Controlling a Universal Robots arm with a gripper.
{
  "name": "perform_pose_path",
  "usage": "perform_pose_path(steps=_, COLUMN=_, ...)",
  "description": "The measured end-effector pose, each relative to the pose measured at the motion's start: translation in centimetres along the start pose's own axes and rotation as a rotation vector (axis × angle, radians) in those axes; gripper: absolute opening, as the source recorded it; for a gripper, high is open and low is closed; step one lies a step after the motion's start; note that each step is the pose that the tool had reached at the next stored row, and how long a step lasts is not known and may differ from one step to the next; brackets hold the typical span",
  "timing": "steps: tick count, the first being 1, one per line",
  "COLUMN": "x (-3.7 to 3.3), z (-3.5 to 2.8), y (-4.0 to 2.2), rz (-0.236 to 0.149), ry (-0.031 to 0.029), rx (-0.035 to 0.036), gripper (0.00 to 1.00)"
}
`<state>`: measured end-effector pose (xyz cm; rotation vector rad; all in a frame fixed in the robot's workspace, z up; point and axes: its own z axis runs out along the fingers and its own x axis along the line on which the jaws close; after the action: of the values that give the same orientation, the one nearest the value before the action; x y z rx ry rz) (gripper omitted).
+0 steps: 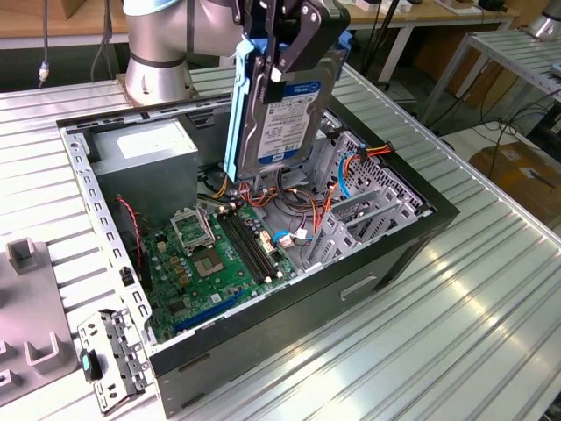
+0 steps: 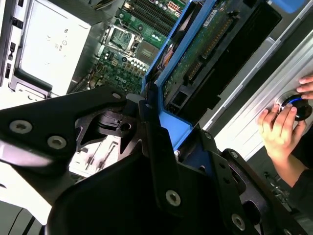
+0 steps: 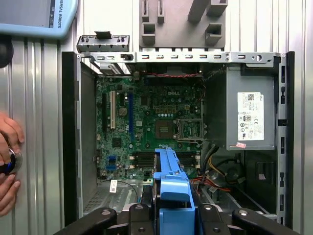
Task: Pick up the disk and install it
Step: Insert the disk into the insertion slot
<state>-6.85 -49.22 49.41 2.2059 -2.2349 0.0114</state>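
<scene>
The black gripper [image 1: 279, 54] is clamped on the disk [image 1: 289, 110], holding it edge-down and slightly tilted above the open computer case [image 1: 351, 285], over the end nearest the arm's base. The disk is a flat rectangular slab of silver metal with a white label crossed by a blue band, and a blue plastic rail [image 1: 237, 114] runs along its long edge. In the second wrist view its underside shows a green circuit board [image 2: 205, 44] framed by that blue plastic. Below it lie the green motherboard [image 1: 219, 259], with dark memory slots and a square processor socket, and a bundle of orange, red and blue cables [image 1: 302, 206]. The boxy grey power supply [image 1: 145, 153] fills the case corner at the exterior view's left. A perforated grey metal cage [image 1: 114, 360] lies just outside the case on the ribbed aluminium table [image 1: 456, 298]. A person's hand [image 2: 279, 129] rests on a round knob [image 2: 298, 106] with a blue glow, beside the case.
</scene>
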Motion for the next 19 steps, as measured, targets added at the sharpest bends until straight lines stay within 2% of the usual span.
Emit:
perform_pose_path(steps=5, x=0.52, z=0.0, y=-0.01, rz=0.0, ry=0.0001, rx=0.0, gripper=0.37)
perform_pose_path(steps=12, x=0.66, z=0.01, y=-0.01, rz=0.0, ry=0.0, rx=0.0, gripper=0.37)
perform_pose_path(steps=15, x=1.48, z=0.03, y=-0.02, rz=0.0, ry=0.0, rx=0.0, gripper=0.37)
perform_pose_path(steps=17, x=2.37, z=0.06, y=-0.06, rz=0.0, ry=0.0002, rx=-0.0001, gripper=0.37)
perform_pose_path(steps=18, x=2.67, z=0.1, y=-0.23, rz=0.0, ry=0.0001, rx=-0.0003, gripper=0.37)
perform_pose_path(steps=19, x=2.85, z=0.15, y=-0.67, rz=0.0, ry=0.0001, rx=-0.0004, gripper=0.37)
